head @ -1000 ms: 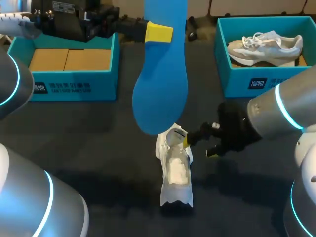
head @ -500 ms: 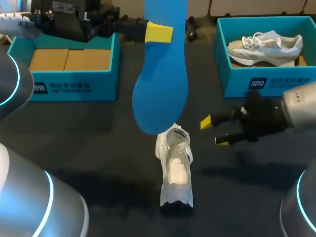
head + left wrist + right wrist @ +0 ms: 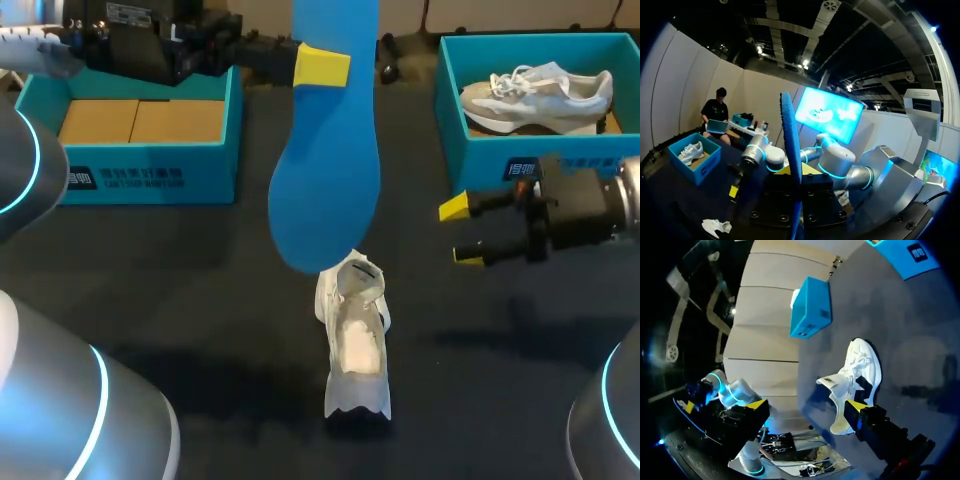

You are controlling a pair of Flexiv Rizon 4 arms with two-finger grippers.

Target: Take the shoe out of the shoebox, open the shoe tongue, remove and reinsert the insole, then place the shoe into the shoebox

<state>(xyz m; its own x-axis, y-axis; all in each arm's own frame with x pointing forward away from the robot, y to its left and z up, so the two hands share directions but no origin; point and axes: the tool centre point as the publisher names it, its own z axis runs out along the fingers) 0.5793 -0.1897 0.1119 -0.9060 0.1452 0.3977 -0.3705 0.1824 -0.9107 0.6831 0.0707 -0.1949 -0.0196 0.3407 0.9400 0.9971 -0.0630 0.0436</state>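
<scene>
A blue insole (image 3: pixel 325 160) hangs upright above the table, and my left gripper (image 3: pixel 325 65) is shut on its upper part. In the left wrist view the insole (image 3: pixel 791 150) shows edge-on between the fingers. Below its tip a white shoe (image 3: pixel 355 340) lies on the dark table, tongue pulled up. It also shows as the shoe (image 3: pixel 852 385) ahead of my right gripper (image 3: pixel 807 405). My right gripper (image 3: pixel 460 232) stands open and holds nothing, to the right of the shoe and apart from it.
A teal shoebox (image 3: pixel 470 150) at the back right holds a second pale sneaker (image 3: pixel 540 90). Another teal shoebox (image 3: pixel 140 175) at the back left has cardboard inside. My right arm comes in just in front of the right box.
My right gripper, open, has drawn back from the shoe's tongue, moving right and towards the right shoebox. The left arm and the insole have not moved.
</scene>
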